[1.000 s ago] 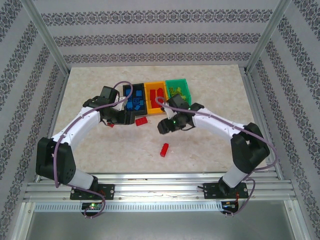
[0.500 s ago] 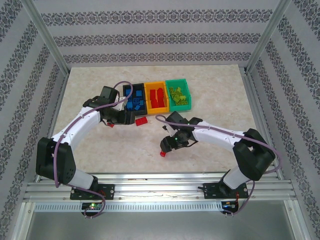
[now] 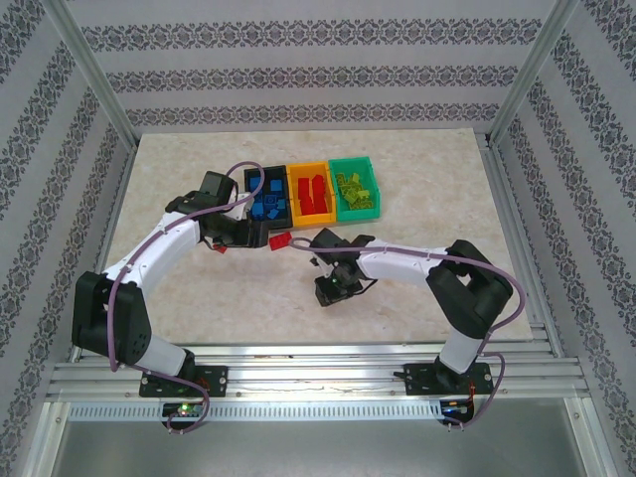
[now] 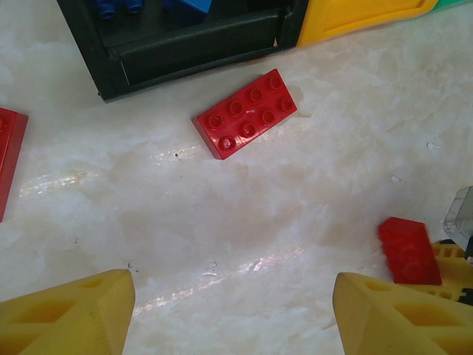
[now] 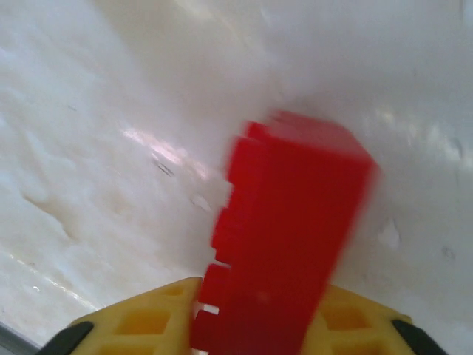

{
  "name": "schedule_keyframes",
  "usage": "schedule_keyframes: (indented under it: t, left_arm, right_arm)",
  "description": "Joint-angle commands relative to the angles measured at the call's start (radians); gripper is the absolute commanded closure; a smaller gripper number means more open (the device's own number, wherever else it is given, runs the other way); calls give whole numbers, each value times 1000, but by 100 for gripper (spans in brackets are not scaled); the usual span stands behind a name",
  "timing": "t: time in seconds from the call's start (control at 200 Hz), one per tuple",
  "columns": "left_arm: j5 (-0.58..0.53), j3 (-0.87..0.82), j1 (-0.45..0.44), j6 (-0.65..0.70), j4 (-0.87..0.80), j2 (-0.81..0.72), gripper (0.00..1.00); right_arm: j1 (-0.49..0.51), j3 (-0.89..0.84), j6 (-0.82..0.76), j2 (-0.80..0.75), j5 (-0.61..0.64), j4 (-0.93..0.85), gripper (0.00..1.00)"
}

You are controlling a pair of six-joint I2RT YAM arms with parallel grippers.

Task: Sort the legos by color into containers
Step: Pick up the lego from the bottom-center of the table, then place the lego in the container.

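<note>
The pale marbled surface (image 3: pixel 199 179) carries three open plastic bins in a row at its far middle, within reach of both arms. The black rectangular bin (image 3: pixel 266 171) holds blue bricks, the orange-yellow bin (image 3: pixel 308 167) red ones, and the green bin (image 3: pixel 350 161) lime ones, so most of the sorting looks done. The left pincer (image 4: pixel 233 288) hangs released, yellow fingers spread wide with nothing between them, well above the table and to the side of a flat red eight-stud plastic brick (image 4: pixel 245 113) lying just in front of the black bin, seemingly lined up for a pick. The right pincer (image 3: pixel 331 291), nearer the bases, is clenched on a red studded brick (image 5: pixel 292 237) at the surface, probably bound for the orange-yellow bin. Another red brick (image 4: pixel 7 159) lies loose nearby. No brand or writing can be read.
</note>
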Motion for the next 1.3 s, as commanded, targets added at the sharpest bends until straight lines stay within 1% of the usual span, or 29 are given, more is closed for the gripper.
schedule_keyframes:
  t: [0.0,0.19,0.315,0.46,0.515,0.57,0.62,0.65,0.754,0.814,0.869,0.984,1.089,1.174,1.294]
  left_arm:
    - [5,15,11,22,-32,-6,28]
    - [-6,18,11,24,-35,-4,28]
    - [-4,12,11,24,-32,-2,28]
    - [2,18,11,22,-34,11,29]
    - [2,15,11,22,-32,9,29]
    - [-1,15,12,25,-34,10,28]
    - [-2,16,12,25,-36,14,29]
    - [-3,16,11,24,-37,13,29]
    - [-6,12,12,22,-36,10,28]
    - [-12,12,12,23,-35,11,29]
    - [-14,15,11,23,-40,14,29]
    - [-13,15,10,24,-37,13,28]
    - [-27,30,11,31,-46,25,28]
    - [-51,34,11,20,-49,32,27]
    - [-127,42,15,9,-69,41,26]
  right_arm:
    - [-4,13,-24,29,63,39,84]
    - [-44,38,-53,-30,48,39,90]
    - [-107,98,-89,-41,30,32,90]
    - [-194,257,-140,0,5,12,89]
    - [-227,345,-154,46,-6,7,87]
    - [-257,443,-166,104,-36,-12,83]
    - [-279,524,-171,158,-45,-13,83]
    - [-291,579,-175,194,-56,-17,80]
    - [-325,774,-181,319,-94,-64,66]
    - [-338,869,-190,391,-112,-113,50]
    - [-345,917,-199,427,-118,-148,44]
    - [-345,845,-202,385,-110,-123,41]
    - [-325,702,-206,283,-112,-76,41]
    - [-286,578,-200,203,-94,-40,41]
    - [-206,460,-188,134,-57,-2,37]
